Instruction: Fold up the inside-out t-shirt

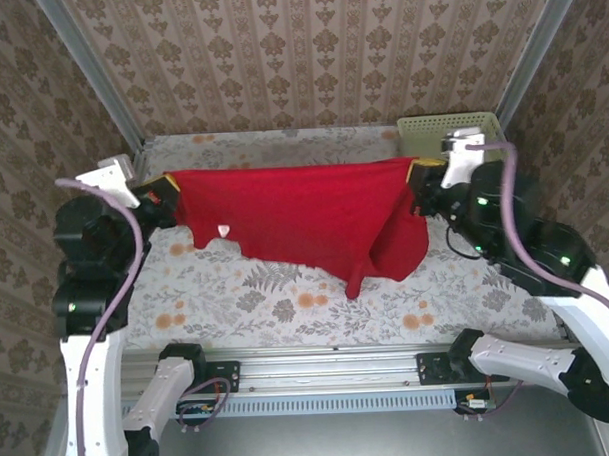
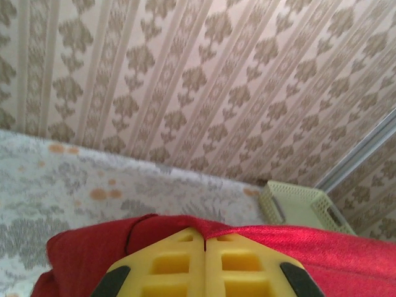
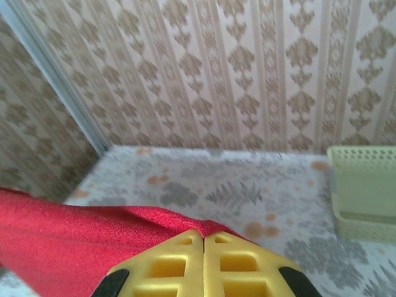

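tabletop (image 1: 287, 309) has a grey floral cover with orange blooms. patterned wallpaper on three sides. the near half of the cover is bare.

inside-out t-shirt (image 1: 304, 218), plain red, is strung sideways across the far half of the tabletop. its top edge runs taut from near the left edge to near the right edge and the rest drapes down toward the near side. the lowest fold hangs right of centre, and the right end is bunched into a deeper hanging fold. can't tell whether the lower hem rests on the cover or hangs just clear.

left arm (image 1: 85, 256) stands up along the left edge and right arm (image 1: 525, 230) along the right edge, each with its wrist turned inward toward the shirt.

pale green slotted basket (image 1: 431, 134) sits in the far right corner, behind the right wrist and apart from the cloth. the left wrist view has it (image 2: 297, 207) past the shirt's top edge, and the right wrist view has it (image 3: 365, 185) at the right.

left jaws are clenched on the shirt's left end. in the left wrist view the yellow pads meet with red cloth (image 2: 80, 260) bunched around them. right jaws are clenched on the right end the same way, pads together and cloth (image 3: 62, 241) running off to the left.

small white tag (image 1: 225, 230) shows on the lower left part of the shirt, facing out.
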Motion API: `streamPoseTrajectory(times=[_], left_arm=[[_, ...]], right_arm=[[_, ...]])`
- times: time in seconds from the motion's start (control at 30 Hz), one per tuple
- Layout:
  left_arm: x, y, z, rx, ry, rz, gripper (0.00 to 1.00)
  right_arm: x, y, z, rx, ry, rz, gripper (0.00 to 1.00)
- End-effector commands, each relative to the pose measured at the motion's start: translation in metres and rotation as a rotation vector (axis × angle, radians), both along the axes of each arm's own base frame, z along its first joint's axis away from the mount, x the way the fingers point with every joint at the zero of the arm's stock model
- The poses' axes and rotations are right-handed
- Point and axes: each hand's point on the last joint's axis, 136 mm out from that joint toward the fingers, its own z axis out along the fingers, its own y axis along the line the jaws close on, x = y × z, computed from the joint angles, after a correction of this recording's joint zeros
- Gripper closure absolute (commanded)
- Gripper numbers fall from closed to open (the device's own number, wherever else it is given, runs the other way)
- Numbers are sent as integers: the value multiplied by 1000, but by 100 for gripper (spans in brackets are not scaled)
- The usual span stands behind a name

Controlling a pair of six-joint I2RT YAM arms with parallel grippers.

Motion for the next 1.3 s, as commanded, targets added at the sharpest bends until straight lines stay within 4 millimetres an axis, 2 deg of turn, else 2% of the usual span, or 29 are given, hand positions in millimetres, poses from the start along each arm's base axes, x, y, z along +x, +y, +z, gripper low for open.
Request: streamPoseTrajectory(times=[0.0,0.23,0.3,0.33,0.4,0.5,0.57,0.63,0.73,0.87,1.03,1.07,1.13,1.27], left_arm=[[34,-8,-56,-1,180,-24,100],[83,-11,-152,5,473,3,100],[92,-10,-180,9,555,14,100],[96,-10,-194,18,601,20,100],[100,-6,-217,52,682,35,100],[98,2,-245,120,799,40,83],[94,11,-257,133,843,65,55],[88,21,-264,106,845,113,42],[76,38,-267,54,805,192,33],[61,56,-270,-10,758,260,29],[51,69,-273,-70,740,295,28],[49,71,-274,-79,743,299,28],[48,73,-276,-92,745,300,28],[47,75,-279,-113,752,299,28]], right_arm=[[35,8,-55,-108,111,-60,100],[129,15,-167,-173,389,-105,100],[150,16,-195,-251,458,-125,83],[156,15,-206,-292,484,-142,67],[155,14,-216,-357,498,-167,47],[129,34,-214,-441,452,-100,31],[92,62,-221,-459,452,20,28],[54,89,-236,-489,457,151,27],[1,125,-269,-501,496,299,27],[-52,168,-308,-530,521,438,27],[-79,196,-354,-619,580,496,28],[-81,206,-358,-618,570,512,29],[-83,214,-369,-650,576,520,29],[-80,216,-389,-718,596,500,33]])
